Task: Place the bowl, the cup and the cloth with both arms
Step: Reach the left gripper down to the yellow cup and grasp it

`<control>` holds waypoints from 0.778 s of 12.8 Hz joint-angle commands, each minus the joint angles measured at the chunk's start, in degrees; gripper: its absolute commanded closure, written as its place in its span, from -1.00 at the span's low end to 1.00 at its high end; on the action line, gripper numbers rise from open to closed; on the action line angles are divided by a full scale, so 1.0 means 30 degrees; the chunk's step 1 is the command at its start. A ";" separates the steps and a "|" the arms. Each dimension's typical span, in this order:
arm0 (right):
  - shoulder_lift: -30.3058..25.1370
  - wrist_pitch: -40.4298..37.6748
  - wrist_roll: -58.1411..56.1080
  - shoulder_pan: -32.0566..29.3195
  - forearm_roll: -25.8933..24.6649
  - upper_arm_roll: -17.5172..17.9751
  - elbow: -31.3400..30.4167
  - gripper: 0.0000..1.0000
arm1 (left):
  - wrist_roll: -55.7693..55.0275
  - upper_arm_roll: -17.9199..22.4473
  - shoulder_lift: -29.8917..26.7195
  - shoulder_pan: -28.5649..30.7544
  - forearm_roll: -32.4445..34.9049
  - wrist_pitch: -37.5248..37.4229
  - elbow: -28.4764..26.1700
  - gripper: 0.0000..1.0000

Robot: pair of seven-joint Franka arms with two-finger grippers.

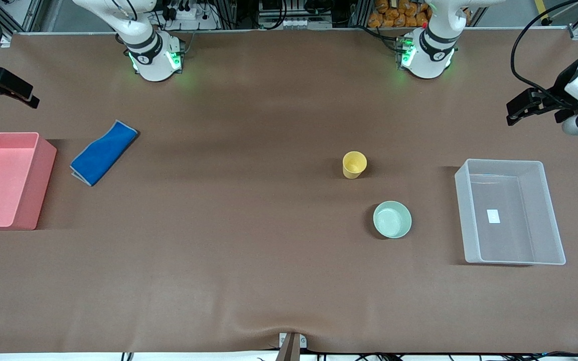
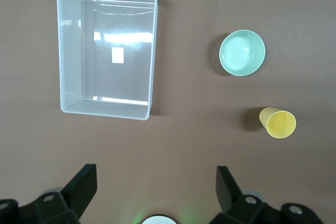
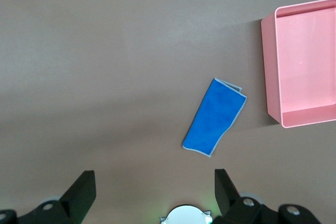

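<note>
Brown table [image 1: 249, 260]: cup [image 1: 354, 164], bowl [image 1: 392, 219] beside clear bin [image 1: 510, 213].

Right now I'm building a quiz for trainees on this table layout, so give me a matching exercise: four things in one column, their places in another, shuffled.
Things:
1. cloth
2. cup
3. bowl
4. white label

Places:
A. in the clear bin
B. beside the pink bin
C. on the table, nearer the front camera than the cup
D. upright on the table, nearer the robot bases than the bowl

Pairs: 1-B, 2-D, 3-C, 4-A
</note>
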 commanded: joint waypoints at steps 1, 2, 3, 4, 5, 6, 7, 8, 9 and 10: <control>0.0004 -0.0179 -0.0192 -0.0126 0.0183 0.0011 0.0095 -1.00 | -0.0204 0.0301 -0.0268 -0.0309 -0.0415 -0.0315 0.0057 -1.00; 0.0004 -0.0179 -0.0192 -0.0155 0.0183 0.0011 0.0095 -1.00 | -0.0291 0.0272 -0.0239 -0.0338 -0.0415 -0.0315 0.0231 -1.00; 0.0004 -0.0179 -0.0192 -0.0126 0.0183 0.0011 0.0095 -1.00 | -0.0263 0.0185 -0.0239 -0.0339 -0.0415 -0.0315 0.0465 -1.00; 0.0004 -0.0179 -0.0192 -0.0126 0.0183 0.0011 0.0095 -1.00 | -0.0291 0.0097 -0.0065 -0.0397 -0.0415 -0.0286 0.0525 -1.00; 0.0004 -0.0179 -0.0192 -0.0126 0.0183 0.0011 0.0095 -1.00 | -0.0292 -0.0252 0.0053 -0.0455 -0.0473 -0.0198 0.0410 -1.00; 0.0004 -0.0179 -0.0192 -0.0126 0.0183 0.0011 0.0095 -1.00 | -0.0321 -0.0575 0.0199 -0.0456 -0.0879 -0.0023 0.0292 -1.00; 0.0004 -0.0179 -0.0192 -0.0126 0.0183 0.0011 0.0095 -1.00 | -0.0321 -0.0868 0.0491 -0.0485 -0.1406 0.0036 0.0059 -1.00; 0.0004 -0.0179 -0.0192 -0.0126 0.0183 0.0011 0.0095 -1.00 | -0.0350 -0.1393 0.0523 -0.0456 -0.1788 0.0675 -0.0813 -1.00; 0.0004 -0.0179 -0.0192 -0.0126 0.0183 0.0011 0.0095 -1.00 | -0.0379 -0.2181 0.0407 -0.0398 -0.1821 0.2190 -0.2185 -1.00; 0.0004 -0.0179 -0.0192 -0.0126 0.0183 0.0011 0.0095 -1.00 | -0.0409 -0.2798 0.0290 -0.0368 -0.1850 0.3713 -0.3562 -1.00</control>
